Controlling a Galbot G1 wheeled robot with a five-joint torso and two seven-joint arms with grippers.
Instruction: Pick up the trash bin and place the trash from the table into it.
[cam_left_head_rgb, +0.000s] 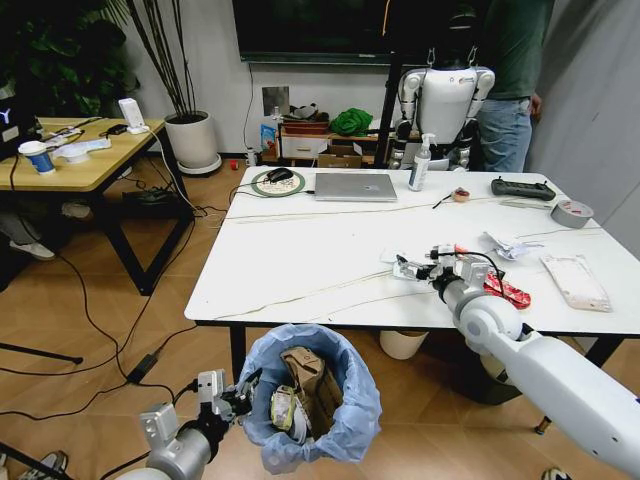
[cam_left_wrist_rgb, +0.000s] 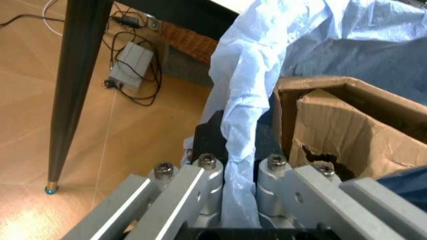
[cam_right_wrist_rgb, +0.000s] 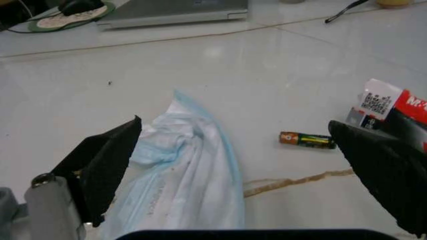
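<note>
your left gripper (cam_left_head_rgb: 238, 392) is clenching the rim of the trash bin (cam_left_head_rgb: 310, 400) below the table (cam_left_head_rgb: 300, 260) edge, while your right gripper (cam_right_wrist_rgb: 240, 150) is hovering wide open over a crumpled white-and-blue face mask (cam_right_wrist_rgb: 180, 175) on the tabletop.

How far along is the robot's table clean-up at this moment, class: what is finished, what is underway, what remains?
Done: the trash bin is held by the left gripper at its bag rim, below the table edge, with torn cardboard inside. Underway: the right gripper, fingers open, sits over a blue-white face mask. Left: the mask, a small battery, the red wrapper and crumpled paper.
</note>
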